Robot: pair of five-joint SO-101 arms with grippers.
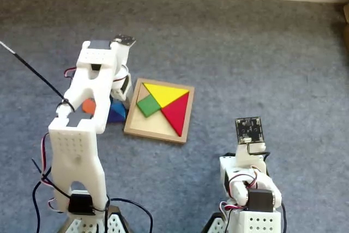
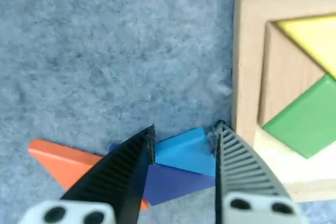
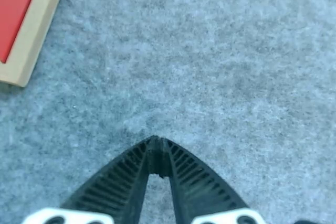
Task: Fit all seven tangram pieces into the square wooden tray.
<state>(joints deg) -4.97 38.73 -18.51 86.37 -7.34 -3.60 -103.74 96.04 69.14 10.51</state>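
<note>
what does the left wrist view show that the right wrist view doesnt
Left wrist, not right: the left gripper, fingers open either side of a light blue piece, beside a dark blue piece and an orange piece on the carpet; the yellow piece and green piece in the tray. Right wrist, not left: the right gripper, shut, and the red piece. Both: the tray's rim and the carpet.

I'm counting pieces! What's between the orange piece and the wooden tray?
A light blue piece and a dark blue piece lie there, seen in the left wrist view.
</note>
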